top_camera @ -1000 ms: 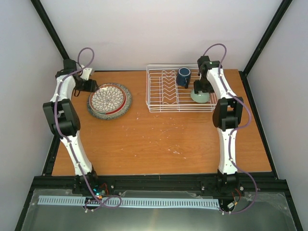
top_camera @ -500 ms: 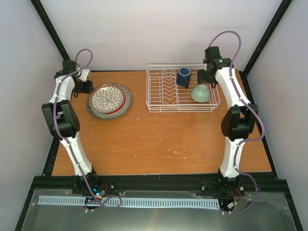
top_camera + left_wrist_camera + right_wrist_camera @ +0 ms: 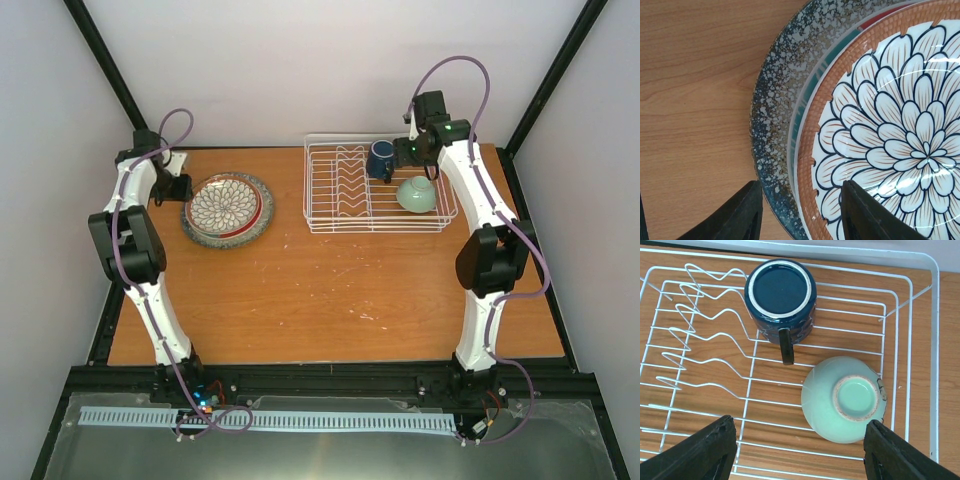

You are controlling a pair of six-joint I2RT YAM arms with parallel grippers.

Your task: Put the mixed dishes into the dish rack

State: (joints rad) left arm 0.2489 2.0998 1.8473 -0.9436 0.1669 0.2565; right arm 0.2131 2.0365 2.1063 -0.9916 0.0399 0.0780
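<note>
Presently, my left gripper (image 3: 800, 187), jaws half-spread, straddles the rim of the plate stack (image 3: 770, 115), topped by the red-rimmed petal-patterned plate (image 3: 890, 140), near the worktop's (image 3: 690, 90) far-left corner. My right gripper (image 3: 800, 421) gapes wide over the dish rack (image 3: 840, 251) at the far-right corner.

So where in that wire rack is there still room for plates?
In the rack, the upright prong slots on the left stand bare. Its right half is crowded: the blue mug and green cup sit upside down there. The table in front is bare.
</note>
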